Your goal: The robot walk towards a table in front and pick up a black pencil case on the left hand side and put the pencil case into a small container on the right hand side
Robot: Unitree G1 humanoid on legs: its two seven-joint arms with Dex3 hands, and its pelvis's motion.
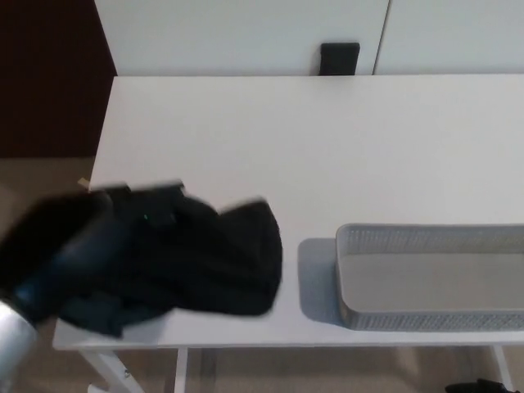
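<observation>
Left hand holding the pencil case

Nearest me, my left hand [61,246] comes in over the near-left corner of the white table [327,147]. It is smeared dark against the black pencil case [221,258], but it has hold of the case. The case is already lifted off the table, so I want to keep a firm hold while carrying it to the container. The grey mesh container [426,321] sits near right, apart from the case. Beyond the far edge stands a small black object [339,57].
</observation>
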